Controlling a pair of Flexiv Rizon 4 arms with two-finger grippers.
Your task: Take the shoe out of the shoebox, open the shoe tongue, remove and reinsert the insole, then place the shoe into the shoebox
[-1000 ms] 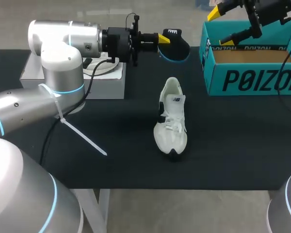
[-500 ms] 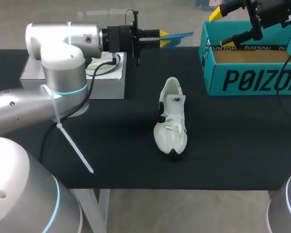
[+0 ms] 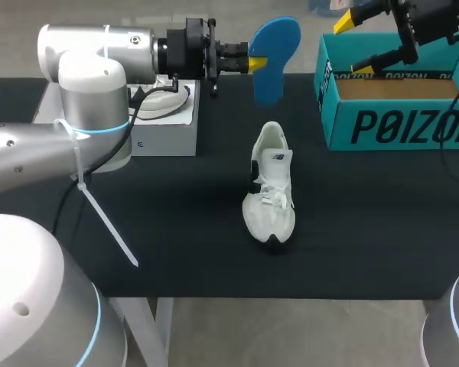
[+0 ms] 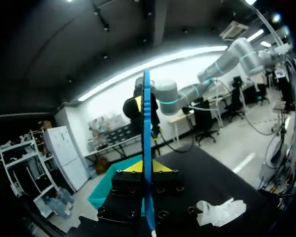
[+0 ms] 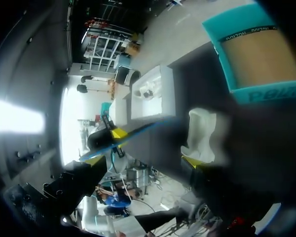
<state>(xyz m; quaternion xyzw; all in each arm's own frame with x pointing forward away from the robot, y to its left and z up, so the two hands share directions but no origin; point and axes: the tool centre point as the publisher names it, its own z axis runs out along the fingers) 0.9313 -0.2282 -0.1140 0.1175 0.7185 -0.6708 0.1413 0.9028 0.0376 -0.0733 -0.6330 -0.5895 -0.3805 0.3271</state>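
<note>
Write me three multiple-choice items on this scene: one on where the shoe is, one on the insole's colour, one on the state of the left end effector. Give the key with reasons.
1. The shoe lies:
A. inside the shoebox
B. on the table, outside the shoebox
C. held up in the air

2. The insole is:
A. blue
B. red
C. white

3. The left end effector is:
A. open and empty
B. shut on the insole
C. shut on the shoe

Key:
1 B: the shoe rests on the black table, apart from the shoebox.
2 A: the insole's broad face shows blue in the head view.
3 B: in the left wrist view the insole stands edge-on, pinched between both yellow tips.
</note>
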